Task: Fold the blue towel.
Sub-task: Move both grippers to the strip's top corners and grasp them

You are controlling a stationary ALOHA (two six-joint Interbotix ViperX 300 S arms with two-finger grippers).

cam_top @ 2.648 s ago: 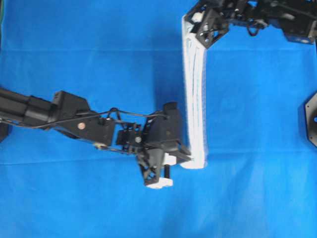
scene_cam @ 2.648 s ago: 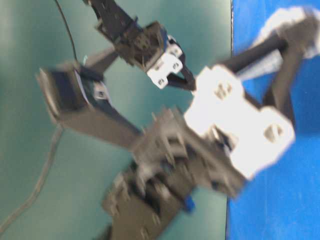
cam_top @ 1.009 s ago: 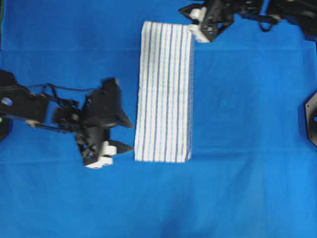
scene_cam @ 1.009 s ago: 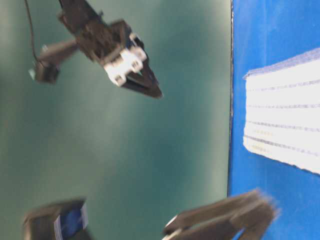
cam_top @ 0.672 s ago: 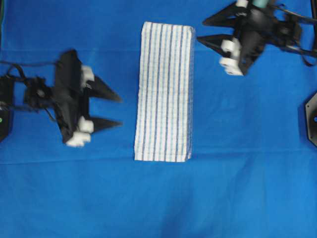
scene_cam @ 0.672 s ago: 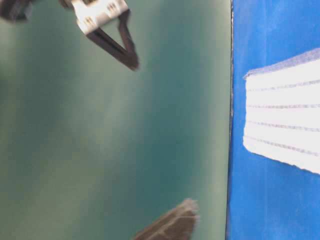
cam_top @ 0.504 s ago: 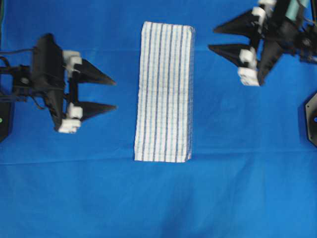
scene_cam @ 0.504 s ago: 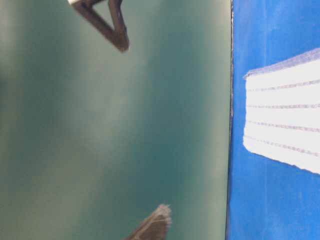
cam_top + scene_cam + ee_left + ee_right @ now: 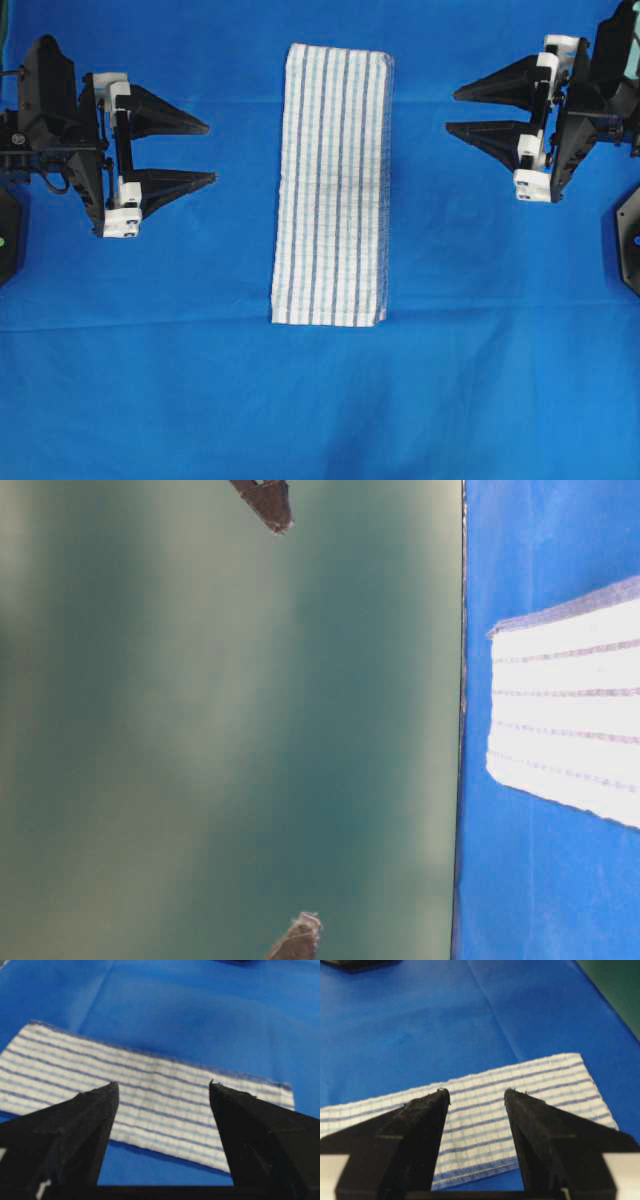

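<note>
Now left hand (image 9: 211,153) agape, right hand (image 9: 450,112) agape, empty

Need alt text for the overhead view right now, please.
A folded striped blue towel lies flat as a long narrow strip mid-frame on a plain blue cloth. The left gripper and right gripper flank it, open, touching nothing.

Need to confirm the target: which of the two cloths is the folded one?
The blue towel, white with thin blue stripes, lies folded into a narrow strip on the large plain blue cloth, which is spread flat.

a large plain blue cloth (image 9: 480,380) covers the table, creased, before a green backdrop (image 9: 220,730)
</note>
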